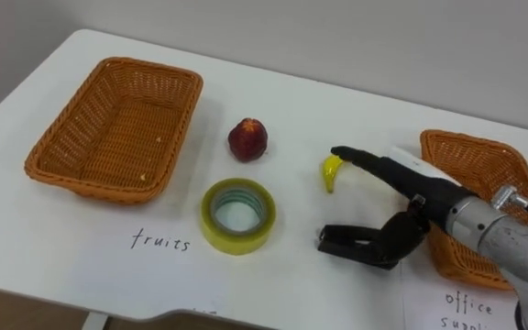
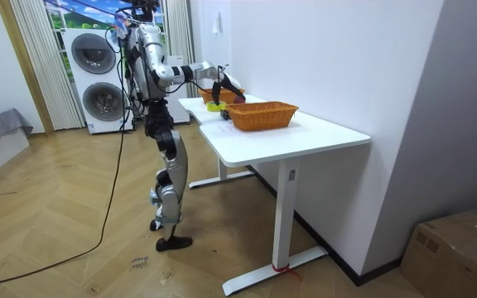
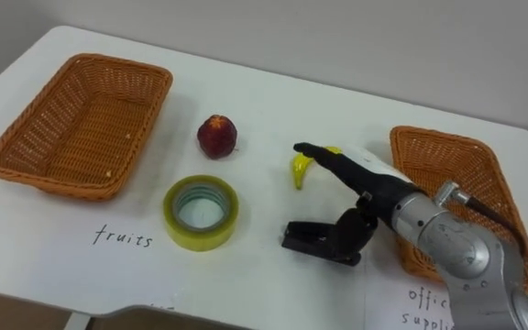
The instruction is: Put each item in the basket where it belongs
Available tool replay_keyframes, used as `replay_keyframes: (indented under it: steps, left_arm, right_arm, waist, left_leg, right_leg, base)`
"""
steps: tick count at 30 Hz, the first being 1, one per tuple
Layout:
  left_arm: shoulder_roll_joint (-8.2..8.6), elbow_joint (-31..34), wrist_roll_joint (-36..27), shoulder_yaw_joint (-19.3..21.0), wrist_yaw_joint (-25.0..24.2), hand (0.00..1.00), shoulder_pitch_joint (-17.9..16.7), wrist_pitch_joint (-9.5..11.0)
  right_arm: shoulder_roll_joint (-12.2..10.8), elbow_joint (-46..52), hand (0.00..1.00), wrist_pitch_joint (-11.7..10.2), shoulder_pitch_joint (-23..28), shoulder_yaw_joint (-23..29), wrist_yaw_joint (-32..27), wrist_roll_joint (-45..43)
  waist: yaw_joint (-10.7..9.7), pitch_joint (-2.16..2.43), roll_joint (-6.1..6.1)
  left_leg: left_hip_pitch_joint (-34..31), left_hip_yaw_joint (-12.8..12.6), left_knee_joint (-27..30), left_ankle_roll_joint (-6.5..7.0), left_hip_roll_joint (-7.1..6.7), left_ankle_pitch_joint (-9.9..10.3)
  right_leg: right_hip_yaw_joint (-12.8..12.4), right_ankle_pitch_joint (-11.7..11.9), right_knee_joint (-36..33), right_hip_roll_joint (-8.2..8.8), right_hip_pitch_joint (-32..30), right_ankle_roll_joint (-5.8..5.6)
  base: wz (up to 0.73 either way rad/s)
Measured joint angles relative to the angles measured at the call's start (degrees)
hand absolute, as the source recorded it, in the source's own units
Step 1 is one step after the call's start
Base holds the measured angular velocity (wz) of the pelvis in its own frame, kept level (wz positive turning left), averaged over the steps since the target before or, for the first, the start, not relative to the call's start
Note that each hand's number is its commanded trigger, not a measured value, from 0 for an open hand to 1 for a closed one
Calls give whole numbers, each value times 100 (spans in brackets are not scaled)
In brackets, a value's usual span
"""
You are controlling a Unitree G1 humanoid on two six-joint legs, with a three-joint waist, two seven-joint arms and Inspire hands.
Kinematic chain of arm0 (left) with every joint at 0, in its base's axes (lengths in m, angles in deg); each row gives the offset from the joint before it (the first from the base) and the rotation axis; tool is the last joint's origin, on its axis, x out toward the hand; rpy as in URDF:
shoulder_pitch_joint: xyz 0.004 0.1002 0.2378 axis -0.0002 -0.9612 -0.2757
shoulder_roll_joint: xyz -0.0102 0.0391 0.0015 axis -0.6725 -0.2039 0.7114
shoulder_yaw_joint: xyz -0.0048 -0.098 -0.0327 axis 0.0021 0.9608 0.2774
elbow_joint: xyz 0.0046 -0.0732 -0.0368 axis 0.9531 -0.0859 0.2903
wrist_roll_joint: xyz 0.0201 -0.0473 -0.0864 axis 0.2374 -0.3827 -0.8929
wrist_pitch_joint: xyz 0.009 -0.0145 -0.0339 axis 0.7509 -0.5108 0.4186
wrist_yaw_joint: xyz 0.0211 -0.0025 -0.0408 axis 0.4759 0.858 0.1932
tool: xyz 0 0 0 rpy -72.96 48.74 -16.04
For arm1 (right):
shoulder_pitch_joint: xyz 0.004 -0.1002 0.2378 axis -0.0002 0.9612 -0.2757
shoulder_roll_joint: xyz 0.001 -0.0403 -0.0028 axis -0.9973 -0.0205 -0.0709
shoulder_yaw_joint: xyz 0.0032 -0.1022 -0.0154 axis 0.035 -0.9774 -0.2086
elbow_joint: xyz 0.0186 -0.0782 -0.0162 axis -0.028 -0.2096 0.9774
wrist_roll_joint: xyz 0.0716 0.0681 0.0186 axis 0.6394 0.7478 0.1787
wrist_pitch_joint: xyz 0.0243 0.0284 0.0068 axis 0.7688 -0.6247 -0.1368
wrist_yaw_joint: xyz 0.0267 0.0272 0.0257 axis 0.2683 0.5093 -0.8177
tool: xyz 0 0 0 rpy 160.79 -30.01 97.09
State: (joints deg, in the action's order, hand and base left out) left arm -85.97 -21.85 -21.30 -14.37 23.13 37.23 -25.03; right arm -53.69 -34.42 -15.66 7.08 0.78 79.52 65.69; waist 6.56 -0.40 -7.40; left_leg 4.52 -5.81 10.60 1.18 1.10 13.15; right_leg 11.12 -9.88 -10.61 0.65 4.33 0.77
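Left eye view: the right hand (image 1: 418,209) hangs spread above the white table (image 1: 301,119), one fingertip (image 1: 342,153) at the small banana (image 1: 332,174), perhaps touching it. Further left lie a yellow tape roll (image 1: 237,214) and a red fruit (image 1: 247,138). Handwritten "fruits" (image 1: 160,241) fronts the left wicker basket (image 1: 117,128). "Office" (image 1: 470,301) fronts the right basket (image 1: 475,160), by the table's edge.

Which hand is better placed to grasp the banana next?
Right, probably: the right hand is open, its fingertips just beside the banana, which lies on the table's right half near the right-side basket.
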Motion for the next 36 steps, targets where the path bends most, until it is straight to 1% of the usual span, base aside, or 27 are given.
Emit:
replay_keyframes:
  steps: [4, 8, 12, 17, 20, 22, 29, 31, 36]
  left_arm:
    - [1, 90, 2, -50, 15, 0, 1, 0]
    - [-2, 95, 2, -125, 50, 0, 5, -1]
    - [-1, 94, 2, -167, 88, 0, 2, -3]
    - [-3, 94, 1, -198, 118, 0, 2, -16]
    - [-6, 94, -11, -322, 120, 0, 2, -26]
    - [-5, 93, 3, -365, 115, 0, 0, -26]
    - [-7, 94, -14, -423, 101, 0, 13, -31]
    - [-6, 131, -47, -511, 101, 0, 3, -37]
    - [-7, 146, -132, -647, 110, 0, 11, -39]
  right_arm:
    - [-2, -2, 0, 9, 1, -3, 40, -11]
    - [-3, -74, 0, 50, 1, -33, 41, -18]
    - [-7, -201, 0, 112, 5, -193, 101, -111]
    - [-98, -239, 0, 135, 42, -202, 110, -119]
    - [-148, -427, 0, 140, 42, -206, 110, -184]
    - [-223, -541, 0, 170, 48, -207, 110, -363]
    - [-229, -757, 0, 175, 47, -210, 100, -689]
    - [-299, -971, 0, 189, 48, -209, 82, -757]
    - [-411, -1091, 0, 165, 47, -248, -113, -798]
  waist:
    - [10, -21, 42]
    - [16, -12, 91]
    - [14, -9, 117]
    - [10, -3, 112]
    - [12, 0, 108]
    - [13, 1, 109]
    - [-2, 21, 134]
    - [-9, 24, 138]
    - [-12, 31, 146]
  left_leg:
    - [1, 1, 6, 1, -1, 0]
    - [1, 1, 5, 1, -1, 0]
    - [-3, 0, 0, 1, -1, 0]
    - [-36, 0, 2, 4, -5, -2]
    - [-39, 3, 14, 5, -7, -2]
    - [-47, 2, 19, 5, -7, -2]
    - [-86, 30, 53, 5, -13, -2]
    - [-92, 52, 74, 6, -51, -3]
    - [-92, 51, 79, 11, -51, -6]
  right_leg:
    - [-2, 2, 0, 2, 6, -2]
    - [-1, 2, 0, 1, 5, -2]
    - [-1, 2, 0, 0, -7, -2]
    - [7, 2, -1, 7, -41, -3]
    - [35, 4, -1, 12, -41, -5]
    - [46, 4, -1, 13, -47, -5]
    - [69, 5, 0, 17, -58, -4]
    - [80, 6, -2, 19, -53, -4]
    - [64, 12, -12, 19, -46, -4]
  base:
    - [0]
    - [0]
    - [0]
    - [0]
    - [0]
    - [0]
    - [2]
    - [4]
    - [0]
